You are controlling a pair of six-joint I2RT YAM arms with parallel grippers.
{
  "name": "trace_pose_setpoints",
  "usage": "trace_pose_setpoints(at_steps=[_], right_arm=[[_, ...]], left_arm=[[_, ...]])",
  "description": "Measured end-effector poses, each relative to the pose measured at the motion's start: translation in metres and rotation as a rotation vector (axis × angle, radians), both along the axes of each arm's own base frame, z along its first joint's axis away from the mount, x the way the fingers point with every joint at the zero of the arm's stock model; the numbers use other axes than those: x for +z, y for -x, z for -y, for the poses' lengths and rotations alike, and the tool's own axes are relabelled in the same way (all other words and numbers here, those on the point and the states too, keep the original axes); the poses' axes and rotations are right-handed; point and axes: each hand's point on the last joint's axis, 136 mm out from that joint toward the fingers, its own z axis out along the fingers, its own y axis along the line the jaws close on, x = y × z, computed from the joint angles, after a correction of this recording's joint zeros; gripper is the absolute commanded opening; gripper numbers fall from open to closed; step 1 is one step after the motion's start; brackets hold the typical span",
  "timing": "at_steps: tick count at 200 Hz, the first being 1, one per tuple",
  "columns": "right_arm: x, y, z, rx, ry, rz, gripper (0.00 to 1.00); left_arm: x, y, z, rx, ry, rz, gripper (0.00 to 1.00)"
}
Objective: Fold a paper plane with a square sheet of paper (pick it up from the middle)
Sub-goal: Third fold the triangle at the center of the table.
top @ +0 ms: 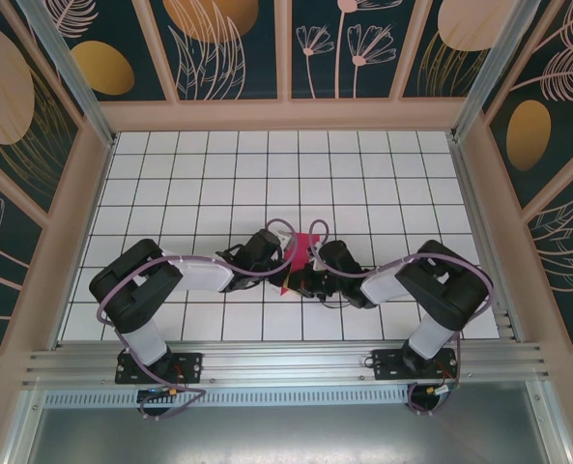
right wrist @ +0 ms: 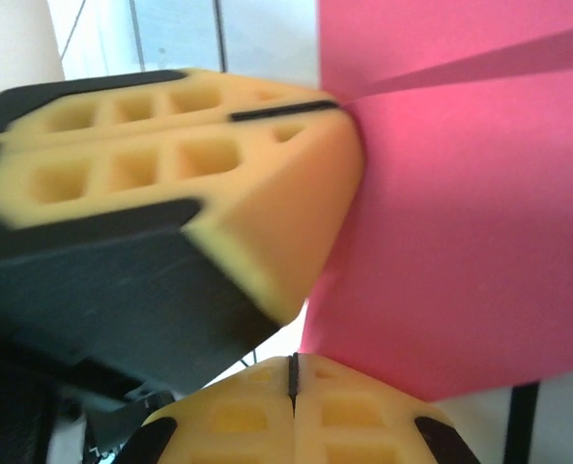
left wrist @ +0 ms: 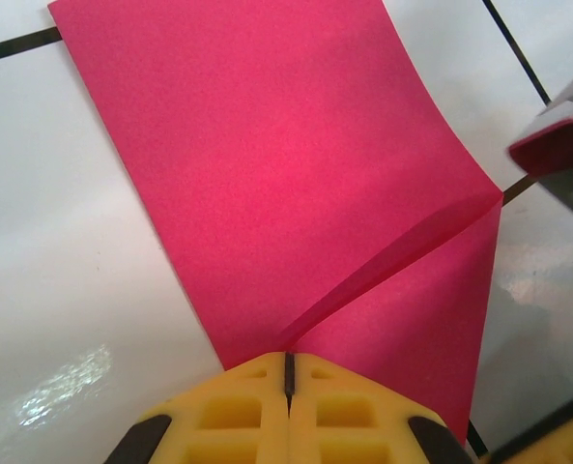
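The square sheet of paper (left wrist: 296,164) is magenta-red, lifted off the tiles and bent along one diagonal crease. My left gripper (left wrist: 288,372) is shut on the sheet where that crease ends at its edge. In the right wrist view the left gripper's yellow fingers (right wrist: 189,145) clamp the sheet of paper (right wrist: 460,222) from the left. My right gripper (right wrist: 293,372) is shut, and the sheet's lower corner runs into its fingertips. From above, both grippers meet at the table's middle around the paper (top: 303,245). Most of the sheet is hidden there by the arms.
The white tiled table (top: 267,164) stretches out behind the grippers, bounded by wooden walls (top: 286,114). The right gripper's grey body (left wrist: 557,135) sits just beyond the sheet's right corner in the left wrist view.
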Motion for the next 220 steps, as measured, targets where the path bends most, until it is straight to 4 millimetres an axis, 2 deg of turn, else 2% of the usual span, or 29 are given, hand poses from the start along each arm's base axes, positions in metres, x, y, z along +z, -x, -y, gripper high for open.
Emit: trace_pose_setpoints(at_steps=[20,56,83,149,220], right_arm=[[0.005,0.003,-0.002,0.005,0.0,0.011,0.02],[-0.006,0.012,0.0,0.003,0.056,-0.004,0.01],[-0.009,0.011,0.002,-0.009,0.076,-0.005,0.01],[-0.002,0.005,-0.004,-0.011,0.065,0.008,0.01],[-0.016,0.002,-0.013,0.001,0.106,-0.021,0.01]], left_arm=[[0.0,-0.001,0.0,0.005,0.002,-0.001,0.0],[0.001,-0.002,-0.001,0.007,0.029,-0.031,0.0],[0.001,-0.001,-0.001,0.001,0.054,-0.059,0.0],[0.0,-0.004,0.004,-0.021,0.102,-0.082,0.0],[0.0,-0.006,0.007,-0.031,0.129,-0.085,0.0]])
